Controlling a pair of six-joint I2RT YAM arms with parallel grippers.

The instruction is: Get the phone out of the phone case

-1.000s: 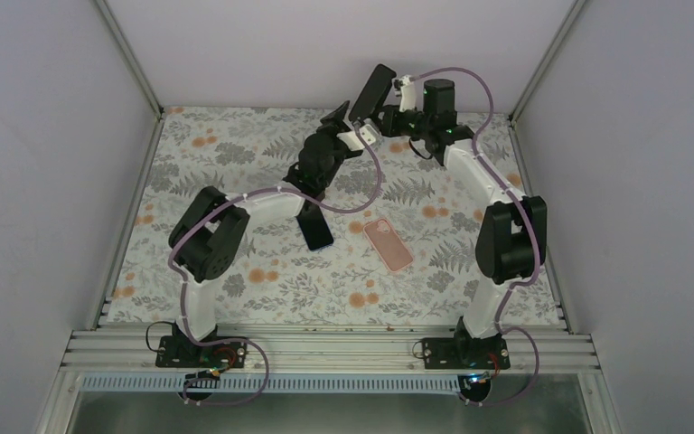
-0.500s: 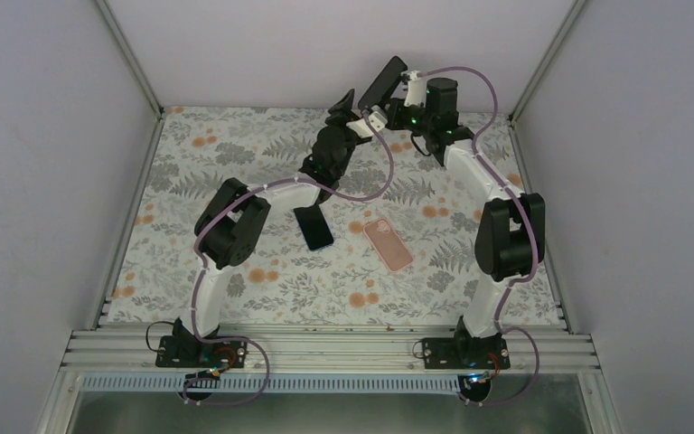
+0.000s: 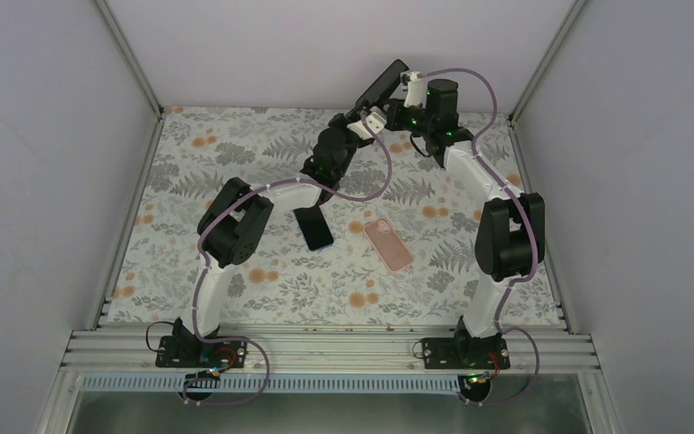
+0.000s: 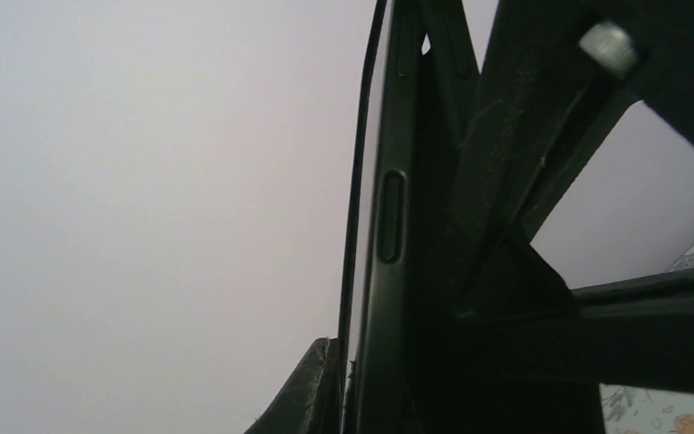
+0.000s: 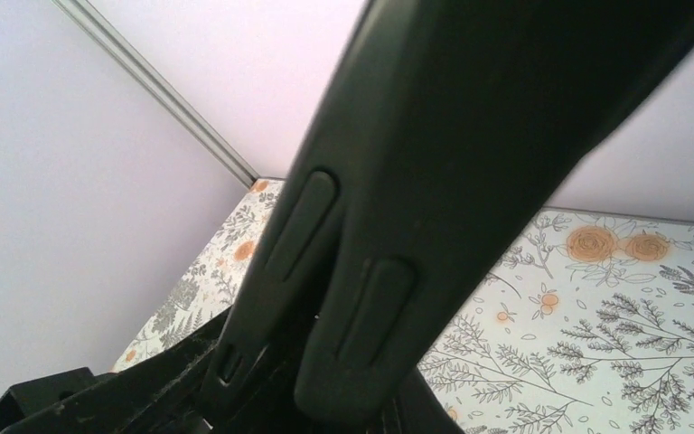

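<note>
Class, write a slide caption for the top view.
Right gripper holds a cased phone aloft, left gripper at its end; bare phone and pink case on table.

The right arm [image 3: 506,231] rises, bent at the elbow, and the right gripper [image 3: 390,95] is clamped on the phone [image 3: 381,84], holding it aloft. The left arm [image 3: 235,221] stretches to the phone's lower end. The left gripper [image 3: 351,116] has fingers [image 4: 506,181] on either side of it; their grip is unclear.

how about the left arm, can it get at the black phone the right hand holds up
Probably yes: the left hand is up beside the black phone the right hand holds aloft, and the left wrist view shows its edge close by, nothing between.
</note>
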